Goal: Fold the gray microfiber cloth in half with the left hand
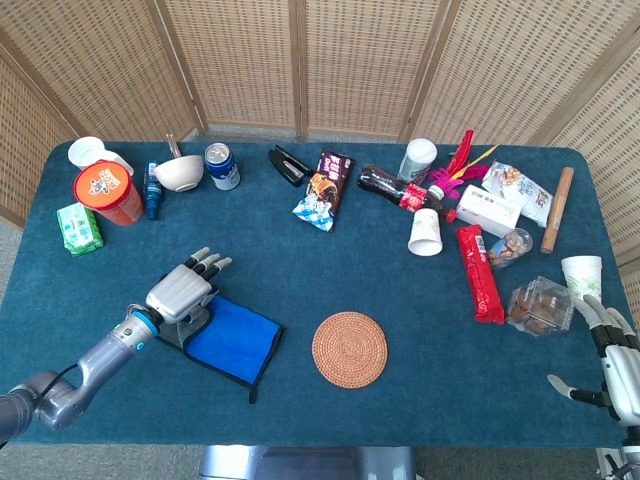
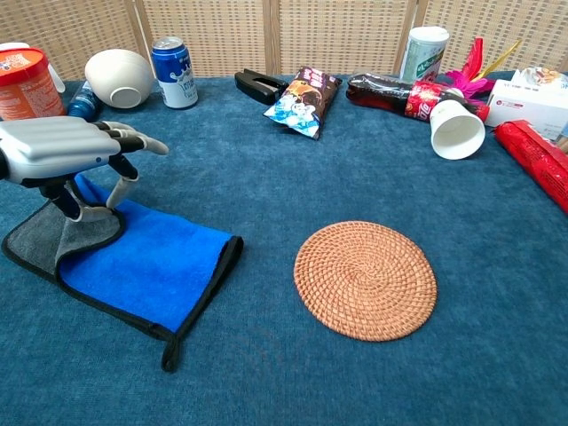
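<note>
The cloth (image 1: 238,341) lies at the front left of the table, blue face up with a black hem (image 2: 151,262). Its left corner is turned over and shows a gray flap (image 2: 51,241). My left hand (image 1: 181,292) is at that corner. Its thumb and one finger point down onto the flap's edge, their tips together, with the edge pinched between them. My right hand (image 1: 614,366) is held above the table's front right edge in the head view, fingers spread and empty; the chest view does not show it.
A round woven coaster (image 2: 365,280) lies right of the cloth. Along the back left stand an orange tub (image 1: 107,192), a white bowl (image 1: 178,172) and a blue can (image 1: 221,165). Snack bags, cups and a bottle crowd the back right.
</note>
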`<state>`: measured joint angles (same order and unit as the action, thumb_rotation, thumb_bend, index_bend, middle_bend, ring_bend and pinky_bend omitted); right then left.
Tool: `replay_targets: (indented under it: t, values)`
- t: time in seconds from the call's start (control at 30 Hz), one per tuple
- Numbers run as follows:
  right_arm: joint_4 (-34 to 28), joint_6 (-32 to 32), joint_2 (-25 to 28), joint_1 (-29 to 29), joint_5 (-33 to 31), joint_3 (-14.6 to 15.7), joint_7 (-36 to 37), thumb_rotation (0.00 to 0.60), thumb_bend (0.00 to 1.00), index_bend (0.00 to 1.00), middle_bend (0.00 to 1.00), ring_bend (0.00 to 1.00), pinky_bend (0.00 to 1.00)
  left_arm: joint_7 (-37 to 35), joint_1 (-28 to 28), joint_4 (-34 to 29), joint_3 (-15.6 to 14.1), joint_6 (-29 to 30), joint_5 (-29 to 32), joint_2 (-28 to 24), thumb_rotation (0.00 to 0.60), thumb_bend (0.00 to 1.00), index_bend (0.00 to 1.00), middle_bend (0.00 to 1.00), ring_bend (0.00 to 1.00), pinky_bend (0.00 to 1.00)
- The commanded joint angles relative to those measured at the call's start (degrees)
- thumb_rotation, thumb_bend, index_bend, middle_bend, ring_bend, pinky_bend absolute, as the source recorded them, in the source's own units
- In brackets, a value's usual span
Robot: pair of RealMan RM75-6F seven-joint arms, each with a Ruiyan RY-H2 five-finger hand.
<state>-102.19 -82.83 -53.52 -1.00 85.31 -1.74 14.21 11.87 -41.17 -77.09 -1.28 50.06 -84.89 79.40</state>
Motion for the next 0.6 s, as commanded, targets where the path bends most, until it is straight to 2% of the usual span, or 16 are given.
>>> replay_targets:
  t: [0.03,0.6]
  values:
    - [0.0,0.0,0.0,0.0,0.0,0.0,0.0,0.6,0.0,0.0,0.0,0.0,0.0,-0.2,0.5,-0.5,-0.5,0.7,-0.5,-0.9,0.6,0.43,0.59,0.0,0.0,0.0]
    - [-0.3,-0.3,0.0,0.1,0.2,0.1,-0.4,0.6,0.0,0.0,0.0,0.0,0.0,-2.3,3.4,-2.2,-3.7,3.9,-4.0,-5.7,0.6,0.43,0.6,0.0,0.0,0.0]
